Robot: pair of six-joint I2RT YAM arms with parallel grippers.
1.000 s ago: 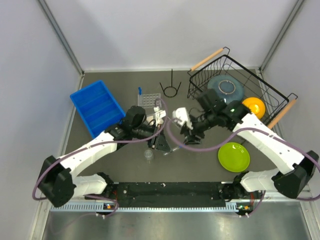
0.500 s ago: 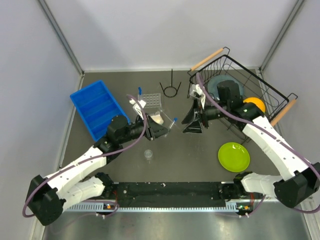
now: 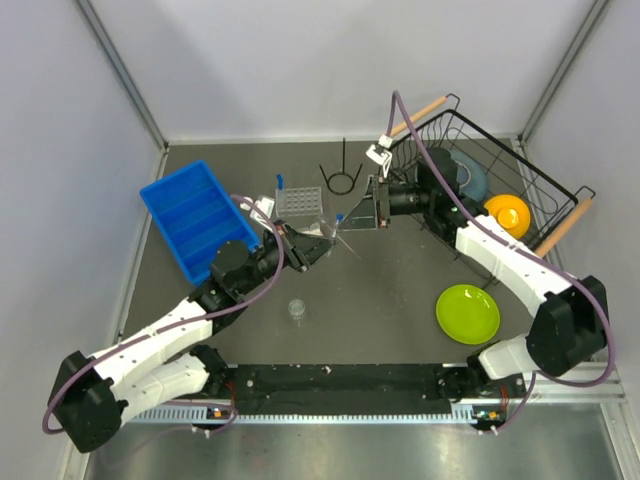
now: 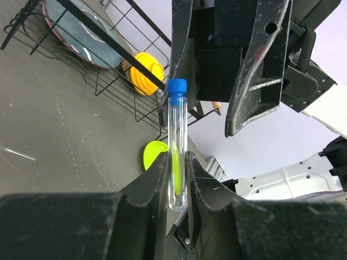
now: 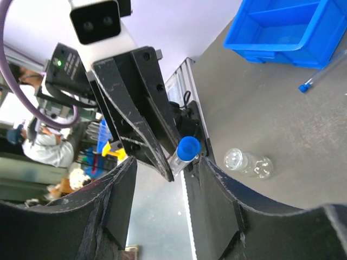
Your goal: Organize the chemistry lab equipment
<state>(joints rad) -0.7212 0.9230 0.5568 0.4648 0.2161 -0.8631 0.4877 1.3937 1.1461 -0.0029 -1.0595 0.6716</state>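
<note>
My left gripper [image 3: 318,242] is shut on a clear tube with a blue cap [image 3: 340,215] and holds it above the table, cap pointing at the right arm. In the left wrist view the tube [image 4: 177,151] stands upright between my fingers. My right gripper [image 3: 370,212] is open and faces the cap [image 5: 188,147], which sits just in front of its gap [image 5: 168,179], apart from both fingers. The clear grid rack [image 3: 298,202] holds one blue-capped tube [image 3: 280,182]. The black ring stand [image 3: 342,178] is behind it. A small clear cup [image 3: 297,309] lies on the table, also in the right wrist view [image 5: 249,162].
A blue bin [image 3: 195,215] stands at the left, with a loose tube [image 5: 320,78] lying near it. The black wire basket [image 3: 520,165] at the back right holds a grey plate [image 3: 470,175] and an orange bowl [image 3: 507,213]. A green plate [image 3: 467,313] lies at the front right.
My right gripper swung left from the basket's front to face the tube's cap. My left gripper, still holding the tube, shifted slightly back toward the rack.
</note>
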